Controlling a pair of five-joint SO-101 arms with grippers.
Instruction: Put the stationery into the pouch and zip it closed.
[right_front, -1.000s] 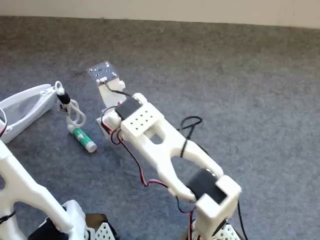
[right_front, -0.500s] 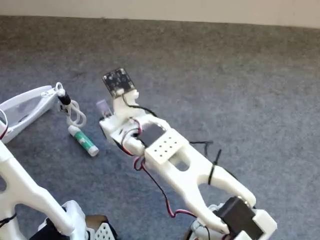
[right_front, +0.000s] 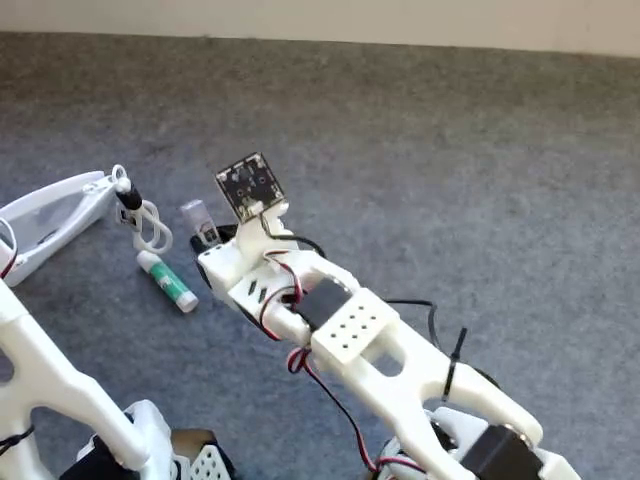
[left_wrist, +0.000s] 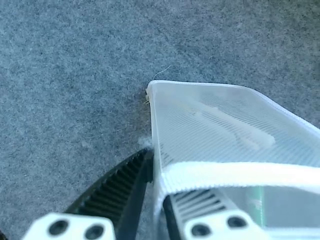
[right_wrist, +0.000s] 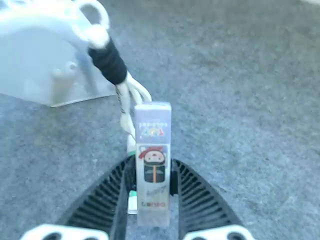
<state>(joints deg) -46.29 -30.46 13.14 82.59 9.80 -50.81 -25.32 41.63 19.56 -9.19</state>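
Grey carpet (right_front: 450, 150) below: right gripper (right_wrist: 151, 165) clamps the eraser (right_wrist: 152, 142), mesh pouch (left_wrist: 225, 125) just ahead, left gripper (left_wrist: 156, 167) pinching its edge.

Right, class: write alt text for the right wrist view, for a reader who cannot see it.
The right gripper is shut on a small eraser, held between its black ribbed fingers. Beyond it on grey carpet lies the white pouch with its looped cord.

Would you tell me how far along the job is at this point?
Done: the left gripper holds the pouch by its edge. In hand: the right gripper holds an eraser, not yet in the pouch. Left: the green stick lies on the carpet; both must go in, then zipping.
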